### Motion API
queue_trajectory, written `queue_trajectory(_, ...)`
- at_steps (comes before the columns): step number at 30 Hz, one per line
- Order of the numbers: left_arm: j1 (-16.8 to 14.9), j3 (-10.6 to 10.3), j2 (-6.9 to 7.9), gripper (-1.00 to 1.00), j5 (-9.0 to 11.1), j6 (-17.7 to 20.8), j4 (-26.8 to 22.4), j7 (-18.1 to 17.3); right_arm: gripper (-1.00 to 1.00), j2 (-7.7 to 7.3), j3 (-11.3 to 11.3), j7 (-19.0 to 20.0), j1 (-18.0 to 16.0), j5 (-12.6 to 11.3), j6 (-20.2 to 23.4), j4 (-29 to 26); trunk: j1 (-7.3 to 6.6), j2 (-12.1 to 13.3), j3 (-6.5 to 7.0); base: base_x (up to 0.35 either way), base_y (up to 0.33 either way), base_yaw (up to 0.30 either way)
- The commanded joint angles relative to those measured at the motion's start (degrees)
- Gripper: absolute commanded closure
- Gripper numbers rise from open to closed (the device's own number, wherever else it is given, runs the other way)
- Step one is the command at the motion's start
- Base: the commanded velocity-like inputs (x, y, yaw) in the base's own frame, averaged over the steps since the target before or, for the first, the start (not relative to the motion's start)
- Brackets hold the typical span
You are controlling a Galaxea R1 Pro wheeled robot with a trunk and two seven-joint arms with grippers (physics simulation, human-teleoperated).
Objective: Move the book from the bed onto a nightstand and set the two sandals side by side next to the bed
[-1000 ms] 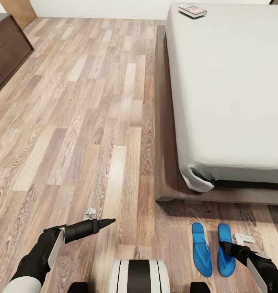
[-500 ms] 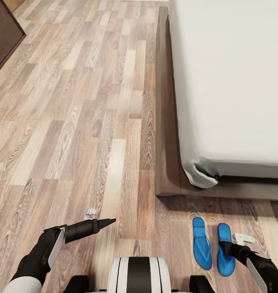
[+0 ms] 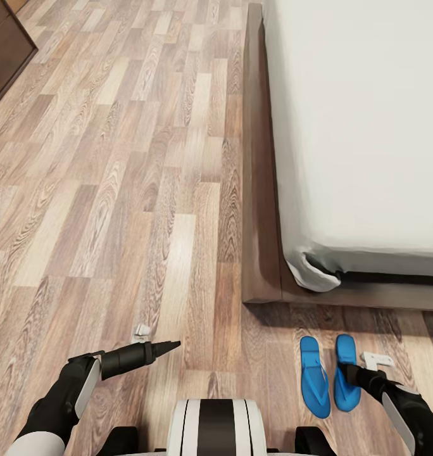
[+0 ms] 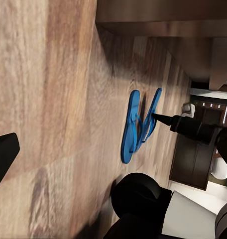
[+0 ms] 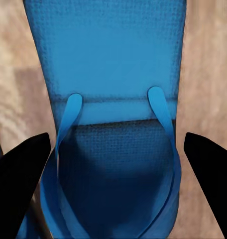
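Observation:
Two blue sandals lie on the wood floor at the foot of the bed, past its dark frame. The left sandal rests flat. My right gripper is shut on the right sandal, which sits close beside the other. In the right wrist view the fingers press both edges of that sandal. The left wrist view has it tilted next to the flat sandal. My left gripper hovers open over bare floor, holding nothing. The book is out of view.
A dark brown cabinet stands at the far left. A small white scrap lies on the floor by my left gripper, and another white piece lies just right of the held sandal. Open plank floor stretches left of the bed.
The head camera tilted down, so the book left the picture. My right gripper moved forward and slightly left with the right sandal, bringing it nearer the left sandal. The left arm stayed put.

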Motion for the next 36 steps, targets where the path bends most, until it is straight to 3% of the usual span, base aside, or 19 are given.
queue_trajectory(1, 0.0, 0.0, 0.01, -1.00, 0.2, 0.5, 0.0, -0.1, 1.00, 0.01, -0.1, 0.2, 0.0, -0.4, 0.4, -0.4, -0.01, 0.0, -0.03, 0.000, 0.000, 0.000)
queue_trajectory(26, 0.0, 0.0, 0.01, -1.00, 0.2, 0.5, 0.0, -0.1, 1.00, 0.02, -0.1, 0.0, 0.0, -0.3, 0.4, -1.8, -0.01, 0.0, -0.03, 0.000, 0.000, 0.000)
queue_trajectory(36, 0.0, 0.0, 0.01, -1.00, 0.3, 0.6, 0.0, -0.1, 1.00, 0.03, -0.1, 0.0, 0.0, -0.3, 0.4, -1.8, 0.22, -0.1, -2.02, 0.000, 0.000, 0.000)
